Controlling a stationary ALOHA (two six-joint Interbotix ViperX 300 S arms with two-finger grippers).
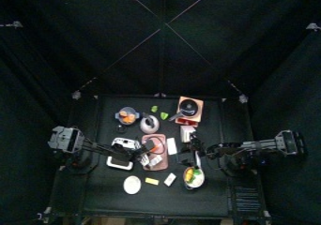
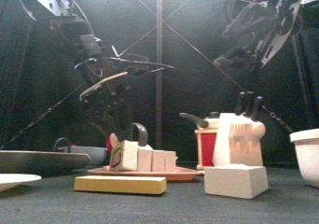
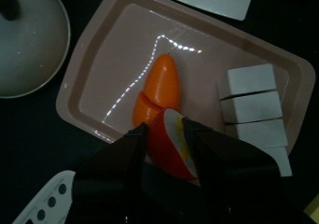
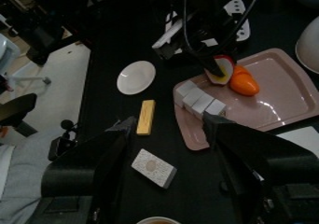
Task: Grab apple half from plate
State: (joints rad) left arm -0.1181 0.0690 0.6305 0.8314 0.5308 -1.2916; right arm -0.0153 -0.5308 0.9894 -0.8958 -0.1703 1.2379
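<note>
The pale pink rectangular plate (image 3: 106,69) holds an orange vegetable piece (image 3: 159,78), a row of white cubes (image 3: 256,106) and the red-and-yellow apple half (image 3: 174,146). My left gripper (image 3: 174,162) is down at the plate, its jaws closed against both sides of the apple half, which stands on edge beside the orange piece. In the right wrist view the plate (image 4: 274,102) shows with the left gripper (image 4: 219,67) over its far end. My right gripper (image 4: 173,134) is open and empty, held high above the table to the plate's right. In the top view the plate (image 1: 153,146) lies in the table's middle.
A round white dish (image 4: 134,77) lies beside the pink plate, with a yellow block (image 4: 145,116) and a white block (image 4: 155,167) nearer the table's front. A knife block (image 2: 225,139) and a white bowl (image 2: 307,155) stand to the right. More tableware sits at the back (image 1: 189,107).
</note>
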